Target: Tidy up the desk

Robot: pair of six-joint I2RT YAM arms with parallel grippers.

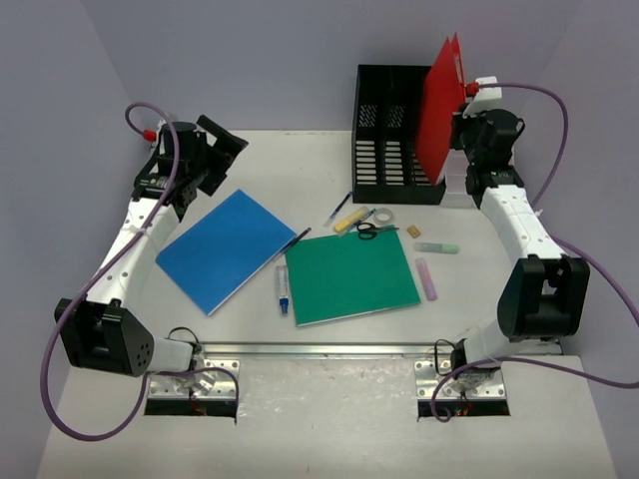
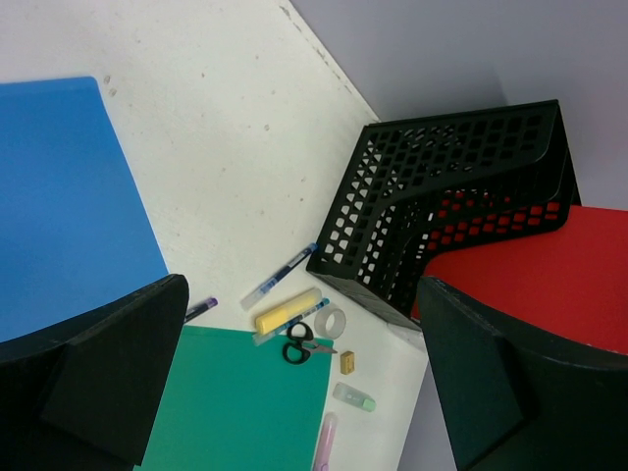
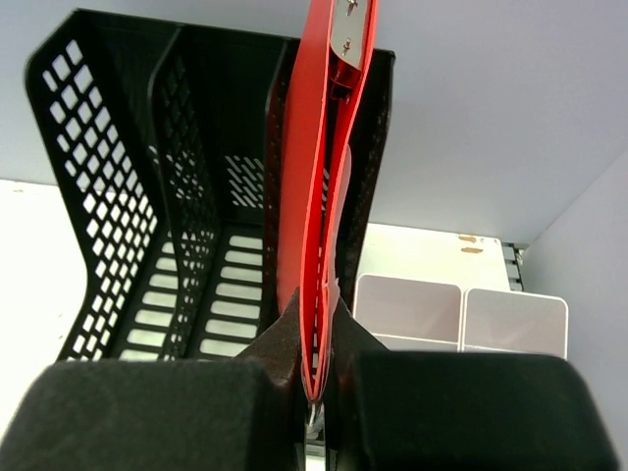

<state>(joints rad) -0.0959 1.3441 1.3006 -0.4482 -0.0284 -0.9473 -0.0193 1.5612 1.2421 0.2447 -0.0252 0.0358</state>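
Filing step: right gripper [image 3: 314, 345] pinches the red folder [image 1: 439, 105] upright at the black file holder [image 1: 384, 150] on the desk's [image 1: 300, 170] far edge; next it needs lowering into 1 slot, then release; left gripper [image 1: 222, 140] hangs spread wide

You get nothing to read here: the blue folder [image 1: 226, 249], the green folder [image 1: 349, 276], the red folder [image 1: 439, 110] and the black mesh file holder [image 1: 387, 150] carry no legible print.
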